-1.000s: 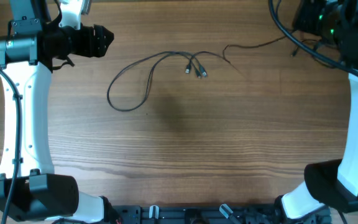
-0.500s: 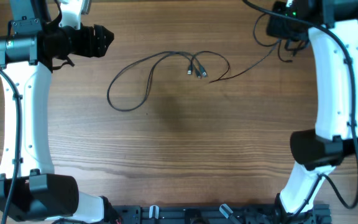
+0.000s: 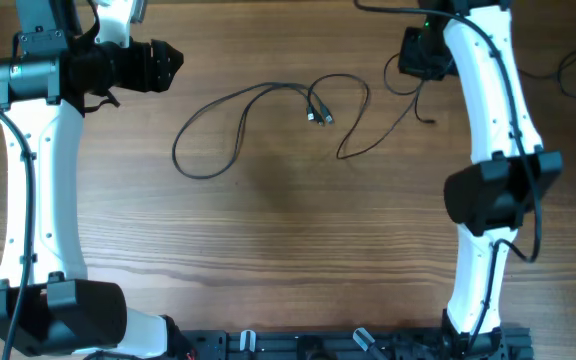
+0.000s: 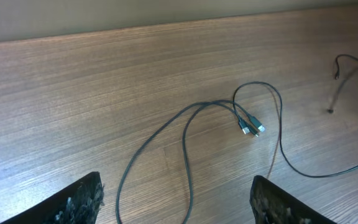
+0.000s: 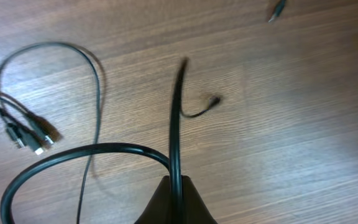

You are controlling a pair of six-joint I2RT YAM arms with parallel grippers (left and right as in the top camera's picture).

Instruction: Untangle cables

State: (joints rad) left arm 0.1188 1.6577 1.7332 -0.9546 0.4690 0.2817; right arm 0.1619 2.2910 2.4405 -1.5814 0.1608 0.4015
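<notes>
Two grippers: the left gripper (image 4: 176, 185) has its fingers spread wide with nothing between them. The right gripper (image 5: 175, 190) is pressed together, pinching one strand (image 5: 178, 112) of the cables.
Cables: they lie on the table (image 3: 288, 250) in the gap between the two grippers, with the plugs (image 3: 318, 116) bunched near the middle.
From the left gripper: the cables are ahead of the open fingers and below them. The big loop (image 3: 203, 150) is the closest part, and the plugs are farther out, toward the right gripper.
From the right gripper: the pinched strand rises out of the fingertips, bows round and runs back toward the plugs, which sit off to one side in the wrist view.
Long axis: the run from loop to plugs to pinched strand goes roughly from gripper to gripper.
Nearer arm: the right gripper is already on the strand, and the left gripper is nearer the loop.
Coming move, as a judgement: drawing the strand along that axis, toward the plugs, looks likeliest to slip it free. The left gripper is well placed to pin the loop.
Risk: with nothing pinned, the whole bunch may simply drag along.
</notes>
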